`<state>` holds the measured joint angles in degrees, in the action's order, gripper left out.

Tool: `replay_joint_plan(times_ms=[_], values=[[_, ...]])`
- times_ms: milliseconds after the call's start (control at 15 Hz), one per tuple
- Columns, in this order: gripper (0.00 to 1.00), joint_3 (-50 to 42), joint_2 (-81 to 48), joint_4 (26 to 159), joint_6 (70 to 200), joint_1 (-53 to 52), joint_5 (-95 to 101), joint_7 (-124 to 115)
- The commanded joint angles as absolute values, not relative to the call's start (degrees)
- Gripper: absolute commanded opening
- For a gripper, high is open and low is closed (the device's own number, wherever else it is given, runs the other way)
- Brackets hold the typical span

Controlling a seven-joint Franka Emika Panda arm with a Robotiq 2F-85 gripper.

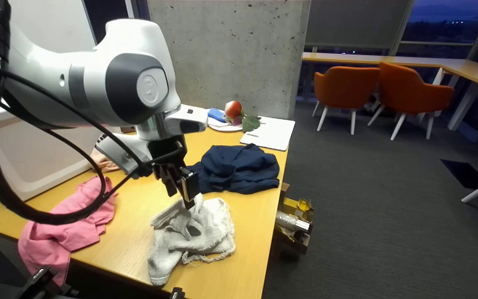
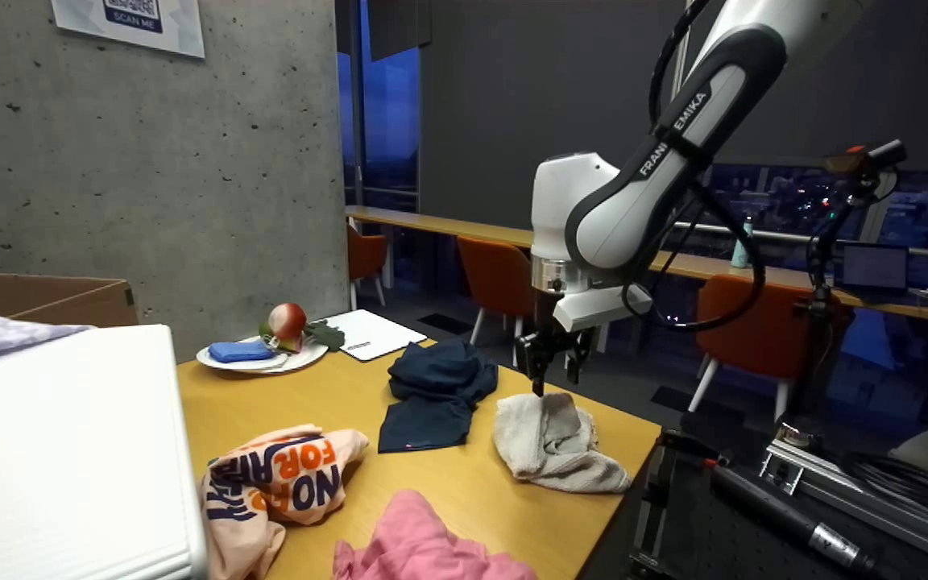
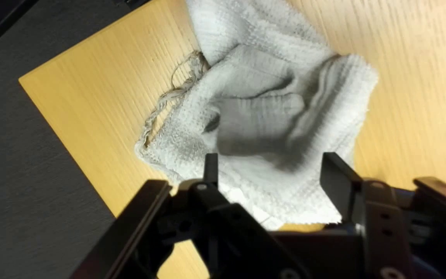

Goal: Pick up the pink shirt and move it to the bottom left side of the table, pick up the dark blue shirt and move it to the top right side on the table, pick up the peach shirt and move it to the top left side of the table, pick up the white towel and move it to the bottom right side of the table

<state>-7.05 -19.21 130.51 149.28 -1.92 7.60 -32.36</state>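
Rumpled near a corner of the table (image 1: pixel 249 241), the white towel (image 1: pixel 212 236) fills much of the wrist view. My gripper (image 3: pixel 269 162) is open just over it, fingers (image 3: pixel 333 182) spread apart with no cloth pinched between them; whether a tip touches the towel I cannot tell. The dark blue shirt (image 1: pixel 239 168) lies bunched beyond the towel. In an exterior view the pink shirt (image 1: pixel 71 228) drapes over the table's edge, partly behind a cable. The peach shirt (image 2: pixel 303 475), with printed letters, lies by the white case and is mostly hidden behind the arm in an exterior view.
A plate (image 2: pixel 303 356) holds a blue block (image 2: pixel 240 351) and a round orange-red object (image 2: pixel 287 321). Beside it lies a flat white sheet (image 2: pixel 371 334). A large white case (image 2: pixel 69 451) stands on the table. A concrete pillar (image 1: pixel 226 50) rises behind.
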Motion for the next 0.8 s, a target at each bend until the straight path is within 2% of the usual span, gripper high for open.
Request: replay_joint_plan(times_ms=[0, 400, 733], values=[[1.00, -6.96, -10.48, 132.62, 144.08, -2.00, 5.50, -28.95], [1.00, -4.84, -1.79, 135.29, 147.54, -0.85, 3.49, -24.35], [1.00, -3.20, -1.42, 136.87, 149.85, -0.86, -1.55, -20.64]])
